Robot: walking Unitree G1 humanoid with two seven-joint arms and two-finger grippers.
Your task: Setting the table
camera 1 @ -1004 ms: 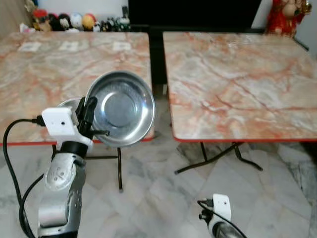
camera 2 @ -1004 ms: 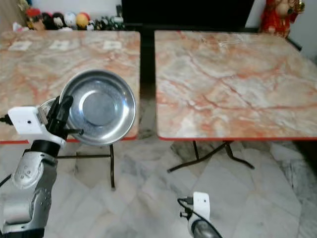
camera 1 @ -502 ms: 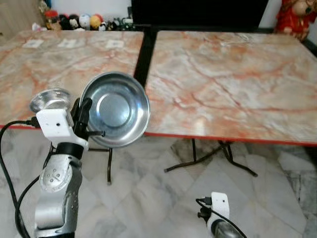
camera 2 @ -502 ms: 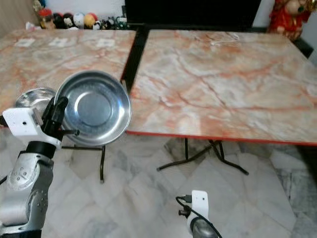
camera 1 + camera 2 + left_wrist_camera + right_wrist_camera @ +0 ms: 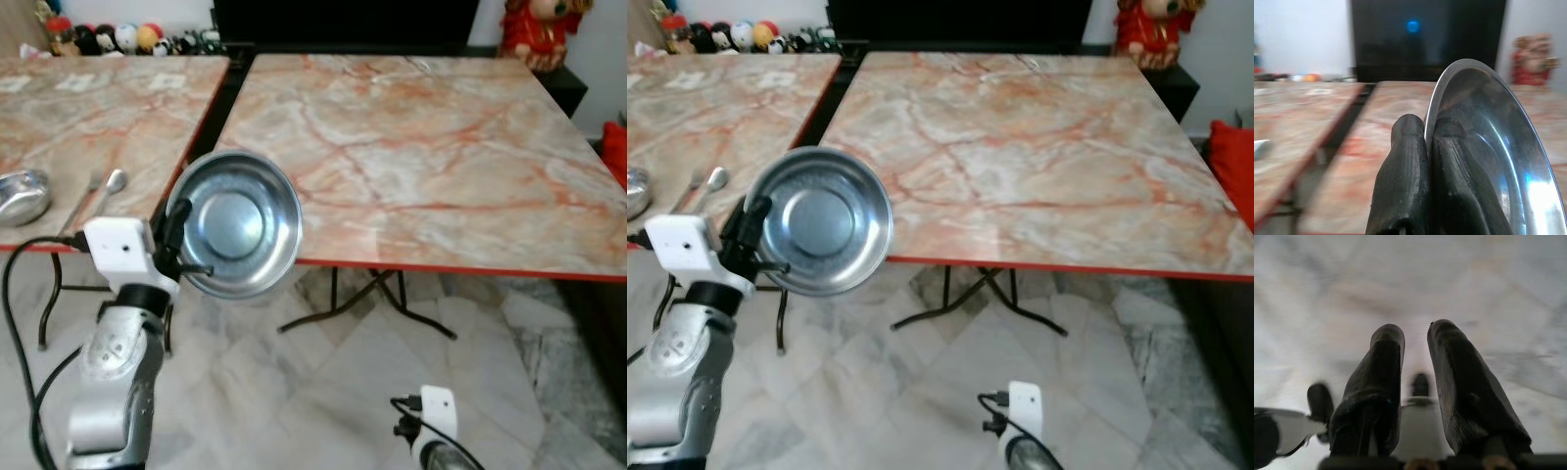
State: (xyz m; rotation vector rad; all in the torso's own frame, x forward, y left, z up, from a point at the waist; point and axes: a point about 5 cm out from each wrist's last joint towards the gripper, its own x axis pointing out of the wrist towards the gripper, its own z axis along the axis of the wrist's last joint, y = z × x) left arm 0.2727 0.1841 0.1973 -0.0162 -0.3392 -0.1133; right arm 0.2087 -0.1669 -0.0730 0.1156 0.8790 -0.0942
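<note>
Carrying a steel bowl (image 5: pixel 235 223), tilted on edge at centre left of the frame, the left gripper (image 5: pixel 174 238) pinches its rim ahead of the bare marble worktop (image 5: pixel 421 147). Next, I judge, comes reaching over the red edge and levelling it. At far left lie a smaller bowl (image 5: pixel 20 194) and spoon (image 5: pixel 106 186). The right gripper (image 5: pixel 1415 382) hangs slightly spread above the floor.

No text, labels, brands or nos. were legible anywhere; small white cards (image 5: pixel 73 83) on the far table (image 5: pixel 59 127) were too blurred to read.
</note>
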